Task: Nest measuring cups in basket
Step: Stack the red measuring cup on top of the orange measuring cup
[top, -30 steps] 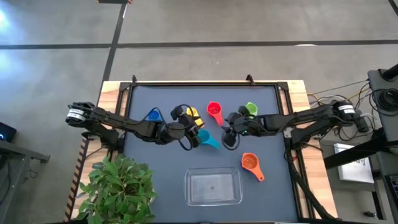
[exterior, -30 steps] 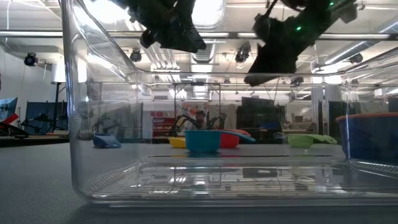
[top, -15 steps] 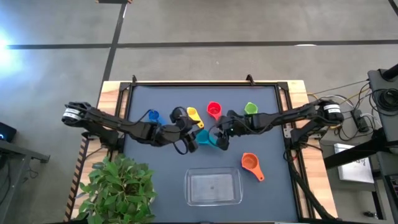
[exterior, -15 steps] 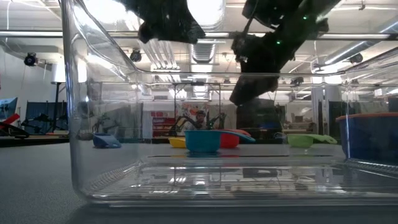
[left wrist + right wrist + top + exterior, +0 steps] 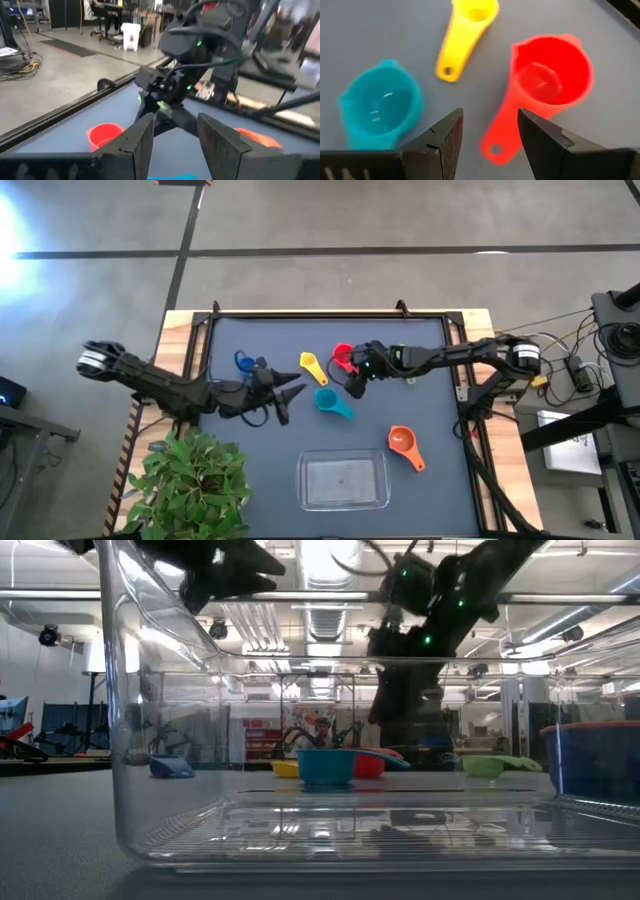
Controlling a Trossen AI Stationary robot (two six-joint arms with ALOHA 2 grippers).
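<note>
Clear basket (image 5: 344, 482) sits empty near the table's front edge. Teal cup (image 5: 333, 403), yellow cup (image 5: 313, 366) and red cup (image 5: 343, 357) lie beyond it; orange cup (image 5: 404, 444) just right. Right gripper (image 5: 487, 137) hangs open, empty, over the red handle. Left gripper (image 5: 175, 137) open, empty. Green cup hidden from above.

From above, the right arm covers most of your red cup (image 5: 340, 354) and hides the green cup altogether; in the low view it shows plainly through the basket wall (image 5: 150, 740). The left arm overlaps the blue cup (image 5: 243, 361), leaving just a small blue patch. The purple cup appears nowhere. In the right wrist view, the teal cup (image 5: 380, 107) is blurred and its handle is cut off by the fingers (image 5: 440, 145). In the left wrist view, the orange cup (image 5: 255, 137) is a blurred smear.
</note>
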